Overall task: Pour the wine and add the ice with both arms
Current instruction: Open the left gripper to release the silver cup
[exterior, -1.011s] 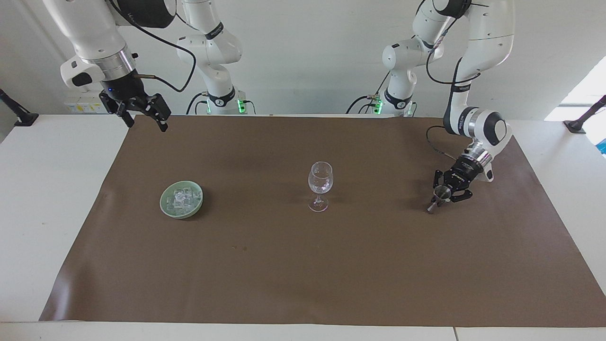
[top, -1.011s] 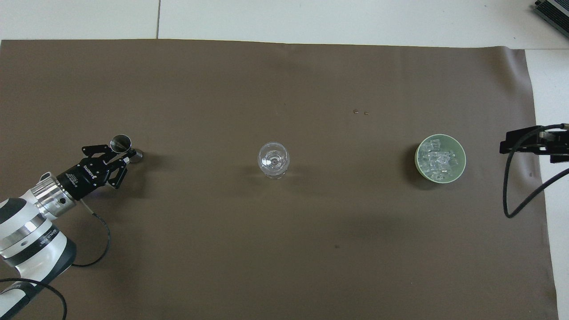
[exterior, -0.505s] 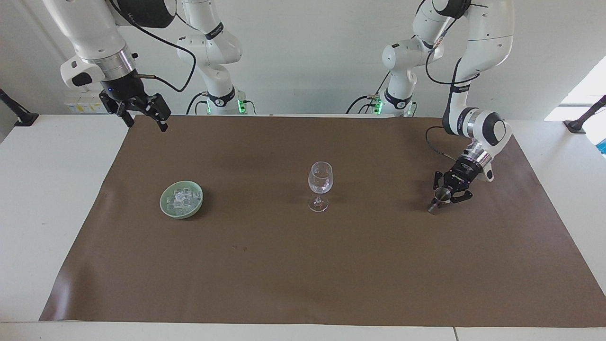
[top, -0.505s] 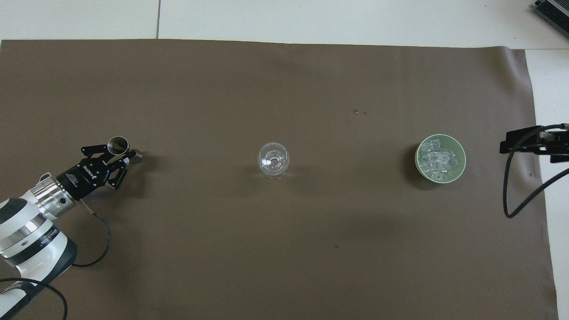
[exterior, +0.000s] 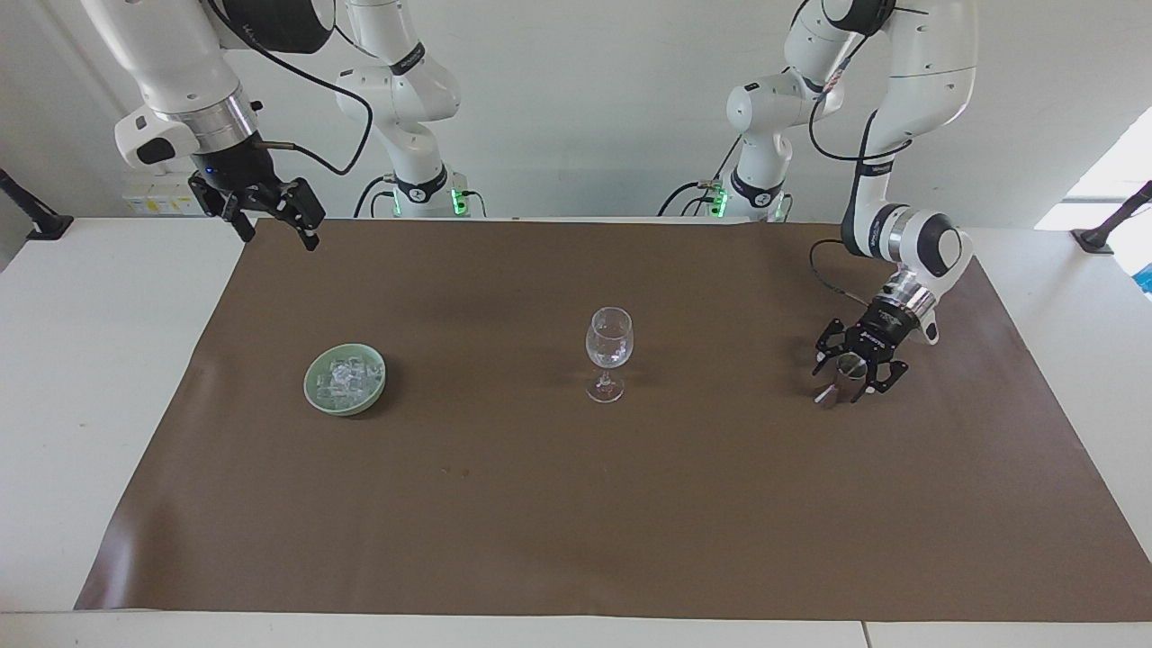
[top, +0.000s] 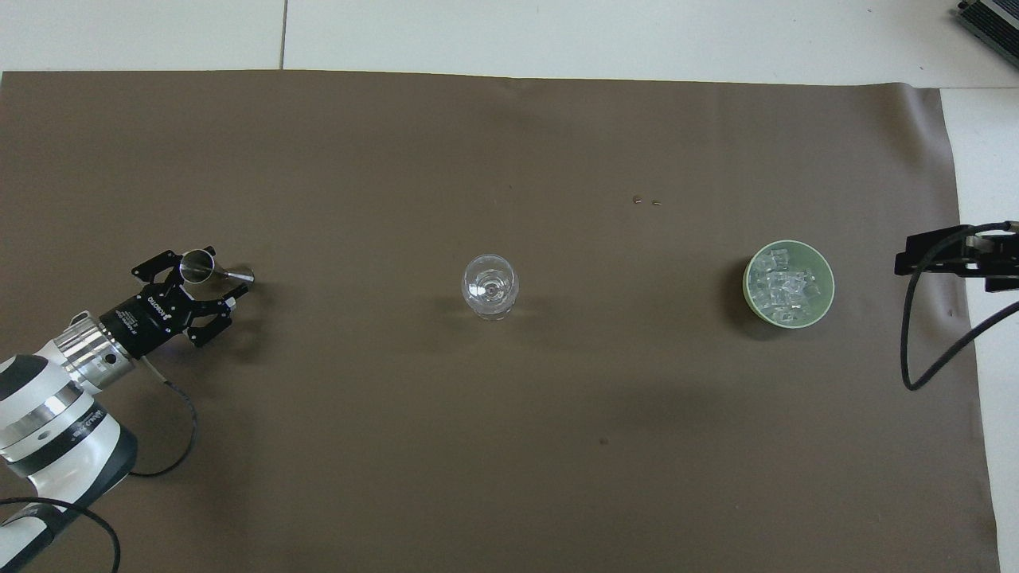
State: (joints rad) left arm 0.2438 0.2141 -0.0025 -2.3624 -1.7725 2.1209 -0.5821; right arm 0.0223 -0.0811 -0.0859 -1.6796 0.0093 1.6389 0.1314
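The left gripper (exterior: 850, 378) sits low over the brown mat (exterior: 576, 504) at the left arm's end of the table, angled down from its silver wrist ring. Its fingers are spread apart, with the small metal measuring cup (exterior: 842, 382) — a double-ended steel jigger — lying between them. In the overhead view the left gripper (top: 208, 288) shows its fingers well parted, and the jigger (top: 208, 269) lies tilted, its open round mouth close to one finger and its narrow end pointing toward the middle of the mat. Whether a finger touches the cup cannot be told; the jaws are not clamped on it.

The clear stemmed wine glass (exterior: 609, 353) stands upright near the middle of the mat, well apart from both grippers.

The ice (exterior: 345, 378) — small clear glassy cubes — lies heaped in the pale green round dish (exterior: 317, 392) toward the right arm's end of the table, about as far from the robots as the glass. In the overhead view the cubes (top: 784, 285) fill most of the dish (top: 825, 274).

The right gripper (exterior: 272, 216) hangs high over the mat's short side edge at the right arm's end, waiting, its fingers spread wide and holding nothing.
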